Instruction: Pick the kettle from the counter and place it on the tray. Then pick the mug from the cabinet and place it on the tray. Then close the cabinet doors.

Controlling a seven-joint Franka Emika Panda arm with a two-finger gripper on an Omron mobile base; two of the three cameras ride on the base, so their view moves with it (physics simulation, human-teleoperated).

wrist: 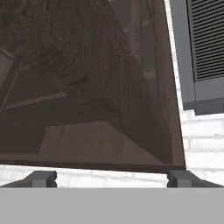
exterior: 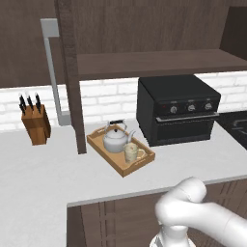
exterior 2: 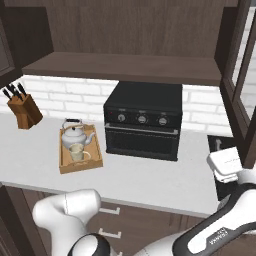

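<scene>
**Hand spread wide at the cabinet door, kettle and mug on the tray**

While the arm reaches off to the right, the left base view lays out the desk [exterior: 43, 169]: a wooden tray [exterior: 110, 161] sits on it just to the left of the black oven [exterior: 177, 108], with the kettle [exterior: 116, 138] at the tray's back and the mug [exterior: 131, 153] just in front of it, close beside it. Left of the tray rises the cabinet [exterior: 144, 34] post, its plank shelf running above the oven. A long silver-grey bar handle [exterior: 52, 72] stands left of the post, and a knife block [exterior: 35, 123] sits further left on the desk.

From the right base view, the same tray [exterior 2: 66, 166] holds the kettle [exterior 2: 76, 133] behind the mug [exterior 2: 76, 152], with the oven [exterior 2: 144, 120] to their right. This side adds the glass-panelled cabinet doors [exterior 2: 239, 75], standing open at the right edge, and the robot's white wrist low beside them.

Seen from the hand view, the hand [wrist: 112, 178] has its two dark fingertips [wrist: 41, 178] far apart and grips nothing. A dark glass door panel [wrist: 87, 87] lies right before it; whether the tips touch it cannot be told. A grey frame with dark slats shows beyond the panel's right edge, with white brick behind.
</scene>
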